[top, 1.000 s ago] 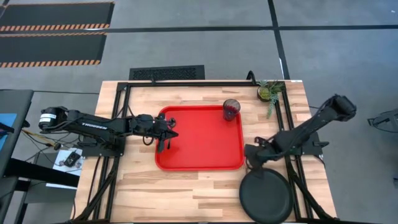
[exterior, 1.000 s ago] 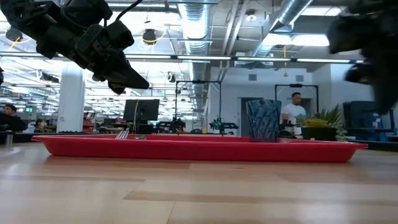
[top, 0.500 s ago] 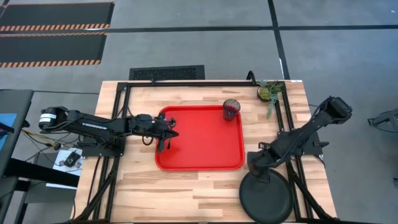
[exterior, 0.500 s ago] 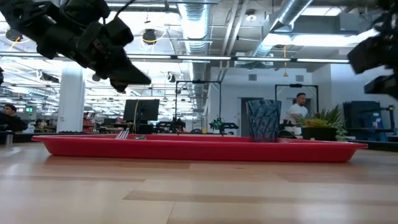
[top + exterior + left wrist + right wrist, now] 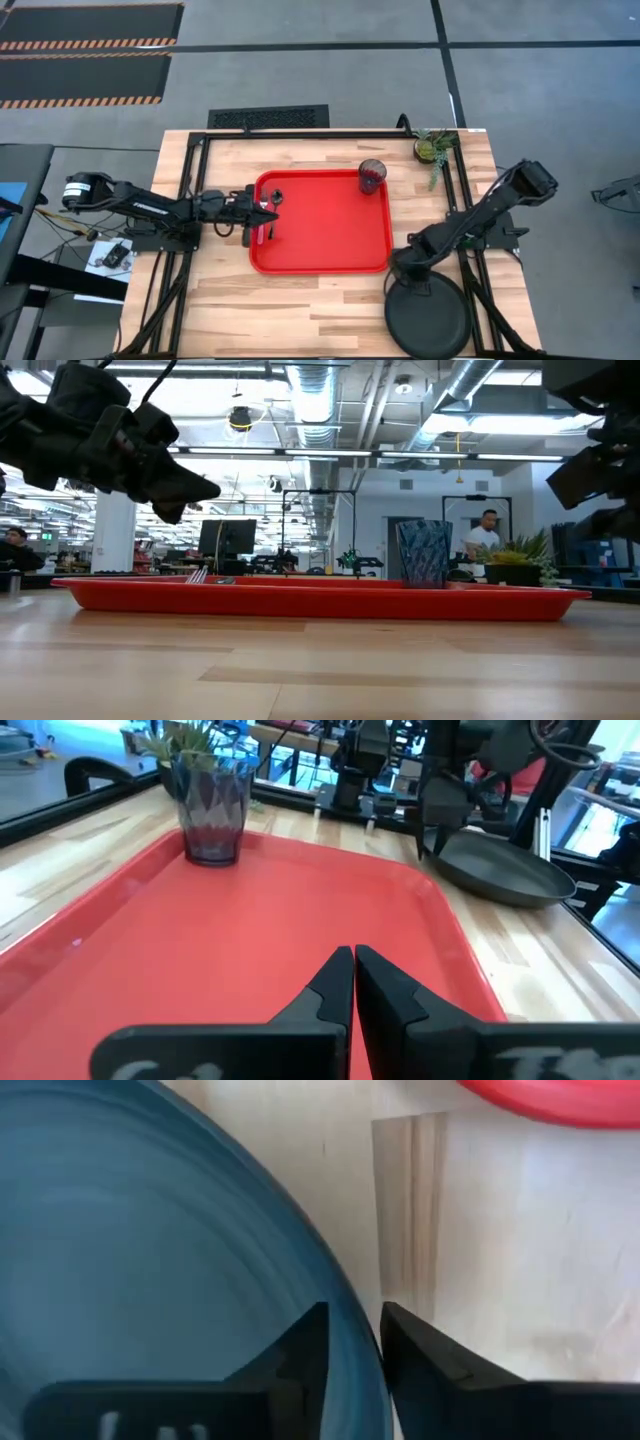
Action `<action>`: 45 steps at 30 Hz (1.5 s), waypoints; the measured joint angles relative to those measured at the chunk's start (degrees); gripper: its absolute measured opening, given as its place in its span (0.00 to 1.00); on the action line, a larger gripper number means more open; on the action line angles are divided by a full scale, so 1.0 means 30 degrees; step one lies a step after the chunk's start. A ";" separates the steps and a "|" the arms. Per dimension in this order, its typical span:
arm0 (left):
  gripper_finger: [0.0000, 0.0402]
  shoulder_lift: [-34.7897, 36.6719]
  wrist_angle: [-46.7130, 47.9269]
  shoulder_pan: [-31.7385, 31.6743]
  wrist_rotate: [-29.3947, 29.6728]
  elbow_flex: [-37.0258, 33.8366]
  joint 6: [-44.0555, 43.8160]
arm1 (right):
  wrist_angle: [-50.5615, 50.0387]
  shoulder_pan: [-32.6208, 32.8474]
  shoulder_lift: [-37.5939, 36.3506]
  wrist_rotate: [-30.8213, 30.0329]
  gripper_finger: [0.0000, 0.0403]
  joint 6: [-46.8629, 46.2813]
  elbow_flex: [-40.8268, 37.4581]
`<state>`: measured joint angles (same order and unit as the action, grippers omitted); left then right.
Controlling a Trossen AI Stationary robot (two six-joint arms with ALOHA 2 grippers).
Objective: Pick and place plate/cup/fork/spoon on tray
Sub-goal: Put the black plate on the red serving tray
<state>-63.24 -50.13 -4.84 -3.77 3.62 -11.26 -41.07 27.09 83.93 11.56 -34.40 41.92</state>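
Plate (image 5: 428, 315); no legible writing

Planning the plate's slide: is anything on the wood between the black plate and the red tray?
Nothing visible: bare wood separates the round matte black plate from the red rectangular plastic tray's near corner. The right gripper straddles the plate's rim.
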 joint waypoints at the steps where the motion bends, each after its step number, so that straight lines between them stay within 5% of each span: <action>1: 0.00 0.0007 -0.0069 0.0000 0.0000 -0.0030 -0.0004 | -0.0005 0.0000 0.0006 0.0175 0.27 0.0023 -0.0002; 10: 0.00 0.0007 -0.0420 0.0000 0.0015 -0.0030 0.0094 | -0.0096 -0.0087 -0.0519 0.1403 0.04 -0.0511 0.0018; 19: 0.00 0.0007 -0.0408 0.0000 0.0022 -0.0030 0.0230 | -0.0185 -0.0520 -0.3759 0.0447 0.02 -0.2581 0.1381; 31: 0.00 0.0007 -0.0560 0.0000 0.0022 -0.0030 0.0243 | 0.0949 -0.2863 -0.4768 -0.7673 0.04 -0.8592 0.1788; 37: 0.00 0.0015 -0.1059 0.0000 0.0029 -0.0022 0.0244 | 0.1139 -0.4235 -0.4768 -0.9290 0.03 -1.1904 0.1788; 45: 0.00 0.0015 -0.1144 -0.0007 0.0036 -0.0022 0.1382 | 0.1238 -0.6441 -0.4246 -0.9059 0.03 -1.3072 0.1792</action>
<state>-63.20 -53.56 -4.86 -3.66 3.55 -7.11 -37.36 7.77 71.19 -15.62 -73.62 47.30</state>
